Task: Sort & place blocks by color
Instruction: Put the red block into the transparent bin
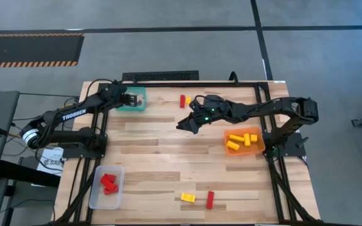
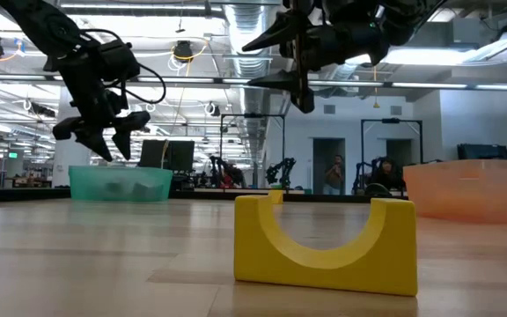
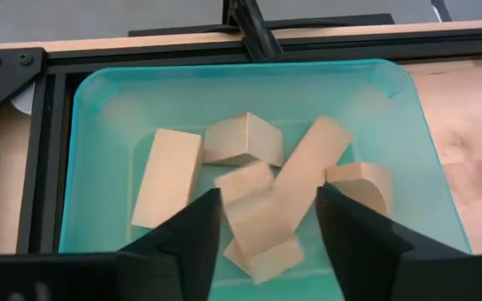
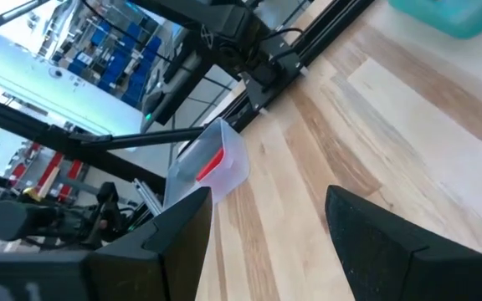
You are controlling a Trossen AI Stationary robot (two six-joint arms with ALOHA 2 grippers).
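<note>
- High view: left gripper (image 1: 132, 99) over the teal tray (image 1: 141, 107) at the table's (image 1: 162, 157) far edge. Right gripper (image 1: 184, 124) mid-table, between teal tray and orange tray (image 1: 229, 135), which holds yellow blocks (image 1: 242, 139). Red blocks (image 1: 109, 182) in clear tray (image 1: 95, 194). Loose: red and yellow pair (image 1: 185, 100) some way to the right of the teal tray; yellow block (image 1: 187, 198) and red block (image 1: 210, 199) well apart from it, at the near edge.
- Low view: both grippers above the table; left jaws apart, empty.
- Left wrist view: jaws open over pale wood blocks (image 3: 249, 180) piled in the teal tray.
- Right wrist view: jaws open, holding nothing.
</note>
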